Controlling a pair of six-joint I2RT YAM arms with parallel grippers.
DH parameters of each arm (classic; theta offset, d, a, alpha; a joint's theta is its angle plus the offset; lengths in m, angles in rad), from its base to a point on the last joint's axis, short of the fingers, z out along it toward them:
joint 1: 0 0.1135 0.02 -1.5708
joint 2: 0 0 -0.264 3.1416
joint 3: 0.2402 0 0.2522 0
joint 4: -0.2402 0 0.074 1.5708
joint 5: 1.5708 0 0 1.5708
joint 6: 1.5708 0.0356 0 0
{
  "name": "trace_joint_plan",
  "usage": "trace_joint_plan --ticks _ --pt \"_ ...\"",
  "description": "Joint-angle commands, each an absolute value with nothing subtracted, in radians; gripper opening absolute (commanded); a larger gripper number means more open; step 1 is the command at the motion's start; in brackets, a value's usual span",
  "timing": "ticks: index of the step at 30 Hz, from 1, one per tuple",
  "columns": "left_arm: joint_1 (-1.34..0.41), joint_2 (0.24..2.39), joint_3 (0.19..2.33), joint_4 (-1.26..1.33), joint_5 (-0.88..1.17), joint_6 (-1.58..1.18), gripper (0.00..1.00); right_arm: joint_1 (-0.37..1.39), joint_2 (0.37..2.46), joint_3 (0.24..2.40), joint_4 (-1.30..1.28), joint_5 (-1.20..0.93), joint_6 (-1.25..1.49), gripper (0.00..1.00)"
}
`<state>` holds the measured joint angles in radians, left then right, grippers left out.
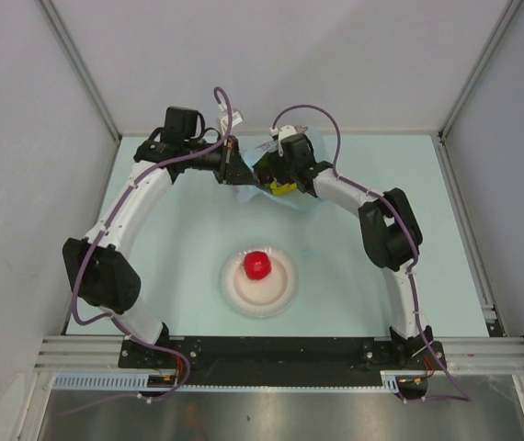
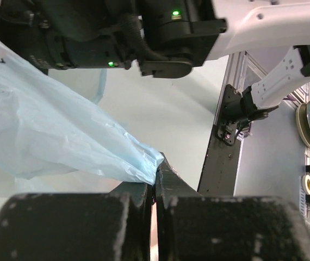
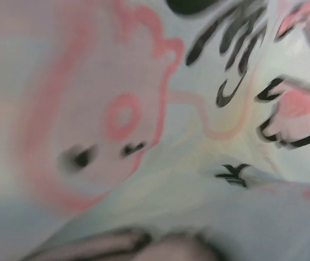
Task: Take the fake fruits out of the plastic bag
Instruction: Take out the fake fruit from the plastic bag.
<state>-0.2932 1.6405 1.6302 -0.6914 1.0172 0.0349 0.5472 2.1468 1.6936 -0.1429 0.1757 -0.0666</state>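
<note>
Count: fake fruits in view, 3: red apple (image 1: 257,265) ×1, yellow banana (image 1: 283,187) ×1, dark green fruit ×1. White plate (image 1: 233,294) ×1. Plastic bag (image 2: 46,125) ×1. Arms ×2: left arm (image 1: 138,197), right arm (image 1: 386,230).

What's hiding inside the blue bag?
A bit of yellow and dark green fruit shows in the plastic bag. Anything else inside is covered by its crinkly printed film.
</note>
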Motion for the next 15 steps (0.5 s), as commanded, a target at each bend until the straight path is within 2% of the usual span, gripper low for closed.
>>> trace_joint_plan --ticks 1,7,12,15 --pt "-0.291 1.649 1.657 -0.701 1.046 0.063 0.0 0.522 2.235 1.804 -0.161 0.276 0.052 0.74" --pt "-0.296 1.68 1.658 -0.718 1.042 0.067 0.0 0.491 2.351 1.934 -0.238 0.324 0.209 0.76" --pt "-0.301 1.681 1.644 -0.721 1.032 0.064 0.0 0.466 2.433 2.008 -0.293 0.325 0.264 0.71" --pt "-0.304 1.684 1.643 -0.71 1.025 0.055 0.01 0.456 2.457 2.01 -0.281 0.334 0.25 0.62"
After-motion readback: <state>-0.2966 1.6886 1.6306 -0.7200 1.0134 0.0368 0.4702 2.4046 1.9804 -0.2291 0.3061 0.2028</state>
